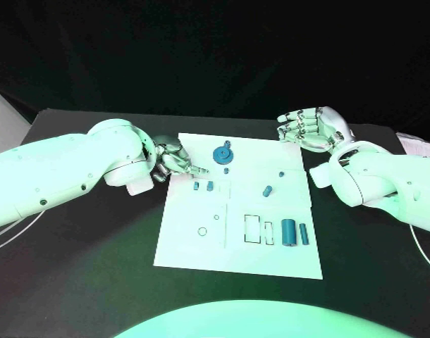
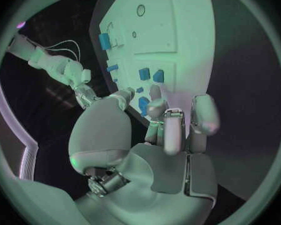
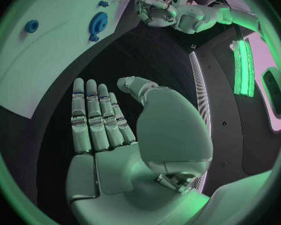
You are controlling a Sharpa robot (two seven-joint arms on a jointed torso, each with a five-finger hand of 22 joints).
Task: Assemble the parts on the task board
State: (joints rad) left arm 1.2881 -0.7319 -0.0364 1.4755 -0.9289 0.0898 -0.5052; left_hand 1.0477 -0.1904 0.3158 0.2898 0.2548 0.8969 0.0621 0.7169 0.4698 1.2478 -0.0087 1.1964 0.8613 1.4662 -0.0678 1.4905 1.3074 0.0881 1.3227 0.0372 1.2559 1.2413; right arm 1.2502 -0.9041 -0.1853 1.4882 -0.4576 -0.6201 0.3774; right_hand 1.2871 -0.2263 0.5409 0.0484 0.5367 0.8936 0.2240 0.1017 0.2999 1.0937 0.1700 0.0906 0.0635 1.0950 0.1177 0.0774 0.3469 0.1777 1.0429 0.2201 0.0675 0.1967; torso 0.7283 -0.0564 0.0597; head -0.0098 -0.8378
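The black table [image 1: 83,282] is carrying the white task board [image 1: 245,253] in its middle, and around the table the room is lying in darkness, so nothing more of it can be told.

The left hand [image 1: 173,159] is reaching over the board's left edge. Its fingers are pointing toward a blue gear and the small peg near it. In the left wrist view a small blue piece is showing close between the thumb and a finger, but I cannot tell if the hand is already pinching it or only hovering over it. The right hand [image 1: 313,128] is waiting beyond the far right corner of the board, fingers straight and close together, holding nothing.

To my judgement the task is being at an early stage. A blue gear [image 1: 222,155] is sitting near the far edge, one little peg [image 1: 267,190] is lying loose in the middle, and two blue cylinders [image 1: 295,232] are lying beside the empty rectangular slots [image 1: 256,228] near the right. Most parts are still waiting for their places.
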